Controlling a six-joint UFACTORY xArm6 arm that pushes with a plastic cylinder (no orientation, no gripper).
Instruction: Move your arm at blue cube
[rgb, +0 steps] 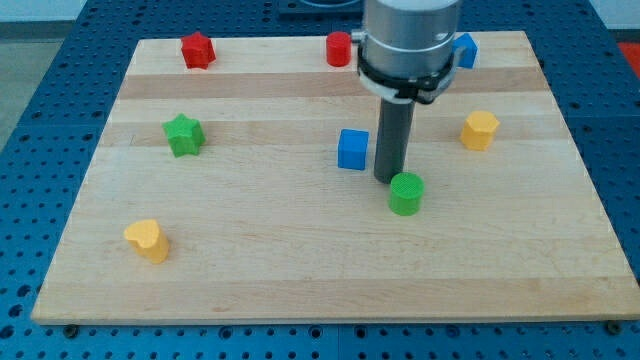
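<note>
Tip: my tip (388, 180) has no jaws, so it holds nothing; it stands on the counter (300, 290), just beside the blue cube (352, 149) at its 4 o'clock, not touching.
Green cylinder (406, 193): close to the tip at 4 o'clock.
Handling: the blue cube looks small, stiff and light; I judge it will slide easily and can turn if pushed off-centre. Best contact is the middle of its flat right face.
Count: two blue, counting one blue block (465, 49) at 1 o'clock, partly hidden; two red (198, 49) (339, 48); two green, with green star (184, 134); two yellow (479, 130) (148, 239).
</note>
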